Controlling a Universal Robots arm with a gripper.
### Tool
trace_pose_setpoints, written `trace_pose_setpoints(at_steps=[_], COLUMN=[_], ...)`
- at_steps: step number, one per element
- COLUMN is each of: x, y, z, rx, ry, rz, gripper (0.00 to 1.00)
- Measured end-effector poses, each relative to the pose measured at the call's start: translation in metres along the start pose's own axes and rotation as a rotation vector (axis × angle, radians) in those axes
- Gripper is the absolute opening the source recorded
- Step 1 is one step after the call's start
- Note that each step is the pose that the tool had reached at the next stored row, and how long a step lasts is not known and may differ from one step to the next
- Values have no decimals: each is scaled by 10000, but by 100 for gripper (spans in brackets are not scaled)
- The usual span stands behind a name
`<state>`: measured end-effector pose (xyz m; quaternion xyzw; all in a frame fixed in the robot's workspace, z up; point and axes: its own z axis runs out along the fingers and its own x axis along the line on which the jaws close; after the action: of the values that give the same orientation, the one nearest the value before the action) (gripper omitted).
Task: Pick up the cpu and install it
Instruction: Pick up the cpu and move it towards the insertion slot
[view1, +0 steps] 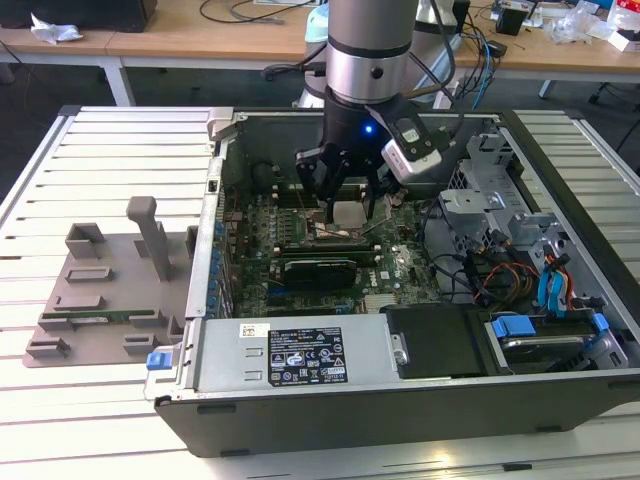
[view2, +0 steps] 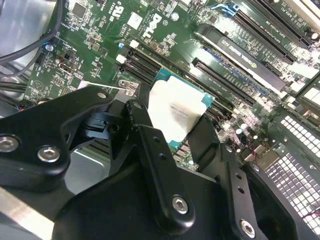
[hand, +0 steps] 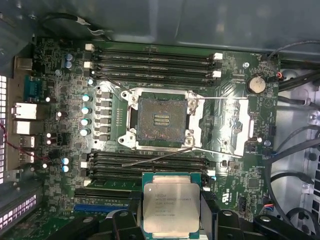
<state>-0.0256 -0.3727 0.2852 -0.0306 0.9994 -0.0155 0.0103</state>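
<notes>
Silver-topped cpu clamped in the pincer over the motherboard — socket open, wire lever beside it; in the exterior view, grey tray at its nine o'clock.

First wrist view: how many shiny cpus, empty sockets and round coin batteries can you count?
cpu: 1
empty socket: 1
round coin battery: 1
Total: 3
</notes>
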Motion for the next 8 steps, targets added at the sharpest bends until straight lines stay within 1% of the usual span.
trace_pose_setpoints(at_steps=[8], x=[-6], y=[1], z=[48], rx=[1], ry=[0], rz=[0], gripper=[55])
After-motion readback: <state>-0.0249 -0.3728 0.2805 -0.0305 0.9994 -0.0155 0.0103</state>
